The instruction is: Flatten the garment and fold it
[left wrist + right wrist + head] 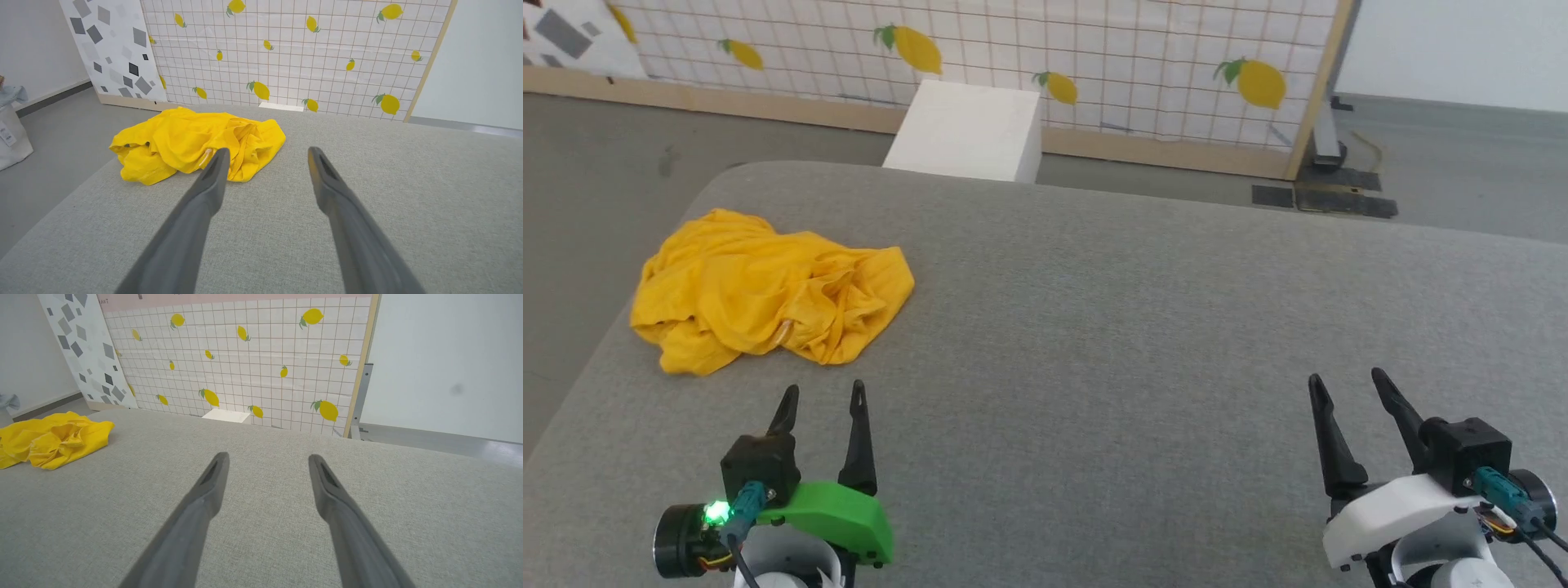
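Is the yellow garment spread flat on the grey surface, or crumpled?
Crumpled. The garment lies bunched in a heap, full of folds and creases, not laid out flat.

The right gripper point(268, 457) hangs over a grey cloth-covered table point(408, 506) with its two dark fingers spread wide and nothing between them. The garment point(53, 441) lies in a crumpled yellow heap at the table's far left, well apart from the fingers and partly cut off by the frame edge. Beyond the table stands a tiled screen point(245, 367) printed with lemons, with a pale flat shape point(225, 415) at its foot, perhaps the top of a box.
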`<state>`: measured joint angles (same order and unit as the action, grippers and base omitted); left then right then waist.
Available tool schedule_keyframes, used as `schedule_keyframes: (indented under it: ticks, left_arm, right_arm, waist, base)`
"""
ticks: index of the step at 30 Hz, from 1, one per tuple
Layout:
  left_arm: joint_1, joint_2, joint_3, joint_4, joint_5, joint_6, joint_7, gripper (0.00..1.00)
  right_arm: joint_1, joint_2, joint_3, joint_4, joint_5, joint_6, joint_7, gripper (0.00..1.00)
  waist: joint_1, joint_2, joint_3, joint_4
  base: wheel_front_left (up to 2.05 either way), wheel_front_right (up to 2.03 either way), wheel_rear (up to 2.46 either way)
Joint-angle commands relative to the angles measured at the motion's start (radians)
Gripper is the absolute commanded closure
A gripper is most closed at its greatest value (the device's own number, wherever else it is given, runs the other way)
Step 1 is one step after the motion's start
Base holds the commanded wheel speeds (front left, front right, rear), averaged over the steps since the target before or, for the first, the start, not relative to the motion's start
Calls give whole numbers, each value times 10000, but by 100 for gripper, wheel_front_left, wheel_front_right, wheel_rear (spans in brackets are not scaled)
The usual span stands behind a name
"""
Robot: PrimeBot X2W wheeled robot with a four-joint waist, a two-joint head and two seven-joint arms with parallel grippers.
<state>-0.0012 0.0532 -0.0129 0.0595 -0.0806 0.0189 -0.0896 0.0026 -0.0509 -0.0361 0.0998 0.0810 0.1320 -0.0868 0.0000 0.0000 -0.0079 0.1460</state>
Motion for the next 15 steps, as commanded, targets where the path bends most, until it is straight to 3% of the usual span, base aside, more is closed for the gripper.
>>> schedule_keyframes:
  ticks: [1,15]
  left_arm:
    - [115,-11,14,66,-48,46,-98,0]
    - [252,-15,3,227,-199,111,-384,0]
  right_arm:
    - [160,3,-18,89,117,-5,-117,0]
    - [289,3,0,477,394,-6,-405,0]
  waist:
    - [0,0,-36,268]
    - [0,0,-162,1278]
  base:
    - [0,0,0]
    - [0,0,0]
